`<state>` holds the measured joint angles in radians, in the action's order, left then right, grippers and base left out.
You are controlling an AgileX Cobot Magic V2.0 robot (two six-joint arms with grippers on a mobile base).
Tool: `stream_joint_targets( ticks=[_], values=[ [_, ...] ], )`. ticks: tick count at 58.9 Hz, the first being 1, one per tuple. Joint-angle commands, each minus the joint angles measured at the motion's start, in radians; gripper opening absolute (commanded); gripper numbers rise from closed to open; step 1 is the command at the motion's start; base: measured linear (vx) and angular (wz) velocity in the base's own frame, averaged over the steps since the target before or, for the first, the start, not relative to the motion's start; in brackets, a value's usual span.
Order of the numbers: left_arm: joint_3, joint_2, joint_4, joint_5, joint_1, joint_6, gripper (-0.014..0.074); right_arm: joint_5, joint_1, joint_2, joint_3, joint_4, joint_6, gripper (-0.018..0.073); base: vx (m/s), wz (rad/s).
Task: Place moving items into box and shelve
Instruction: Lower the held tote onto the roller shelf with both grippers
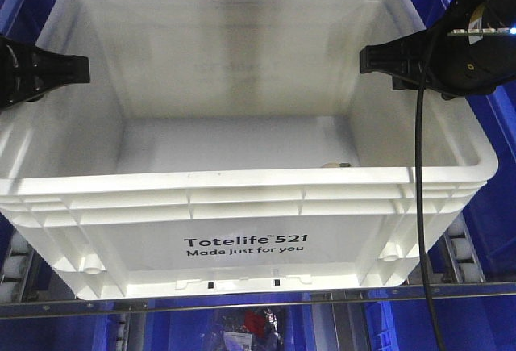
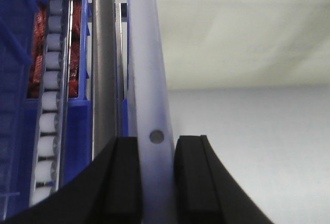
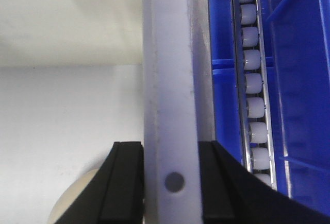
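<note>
Clamping the crate (image 1: pixel 242 206) rim, right hand (image 3: pixel 170 183) reveals a pale toy (image 3: pixel 77 198).

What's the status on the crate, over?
Left end effector clamped on white crate's left wall. Right end effector clamped on right wall. Crate on shelf roller rails. Nothing blocking seen.

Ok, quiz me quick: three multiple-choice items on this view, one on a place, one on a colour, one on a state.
1. The white crate sits on:
A. roller rails
B. floor
C. cart
2. The printing on the crate is:
A. red
B. black
C. green
3. The left end effector is:
A. open above the crate
B. clamped on the crate wall
C. holding a toy

Answers: 1 A, white rollers show under both crate ends. 2 B, the front lettering is black. 3 B, both pads press the wall; the right end effector does likewise.
</note>
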<state>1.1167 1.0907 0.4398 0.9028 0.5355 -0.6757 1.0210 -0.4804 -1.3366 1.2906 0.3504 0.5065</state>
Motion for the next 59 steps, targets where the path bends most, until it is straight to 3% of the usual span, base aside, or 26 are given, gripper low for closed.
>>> stream_joint_targets(
  ticks=[1,59],
  values=[
    [0.043,-0.034,0.062,-0.127,0.008,0.008,-0.0022,-0.087,0.012,0.026,0.051,0.067,-0.019,-0.0015,0.07,-0.07],
    [0.043,-0.034,0.062,-0.134,0.008,0.008,-0.0022,-0.121,0.012,0.025,0.051,0.068,-0.019,-0.0015,0.0,0.0]
  ],
)
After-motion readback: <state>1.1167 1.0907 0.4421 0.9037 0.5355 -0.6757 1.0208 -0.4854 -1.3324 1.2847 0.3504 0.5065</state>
